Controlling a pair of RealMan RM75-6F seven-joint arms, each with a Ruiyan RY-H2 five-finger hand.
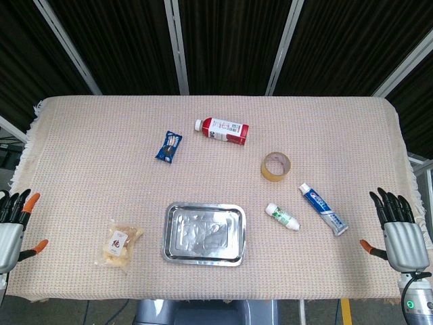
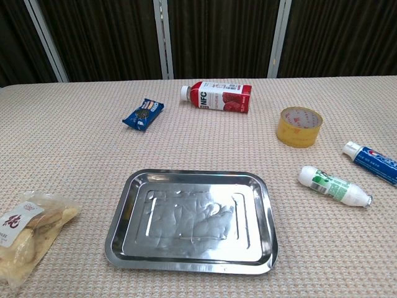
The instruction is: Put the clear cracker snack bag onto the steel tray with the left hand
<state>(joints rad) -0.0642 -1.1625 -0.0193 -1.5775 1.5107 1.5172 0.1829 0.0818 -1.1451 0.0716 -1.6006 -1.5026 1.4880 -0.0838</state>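
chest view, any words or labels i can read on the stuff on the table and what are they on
"NFC": on the red and white bottle.
Cracker snack bag: a dark character on its white label, not legible.
Blue snack packet, toothpaste tube, small white and green tube, tape roll: print too small or blurred.

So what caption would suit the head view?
Both hands, left and right, wait open at the table's edges; the cracker bag lies left of the empty tray.

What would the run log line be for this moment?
phase: before reach | left hand: open, at table edge | right hand: open | snack bag: left of tray | tray: empty
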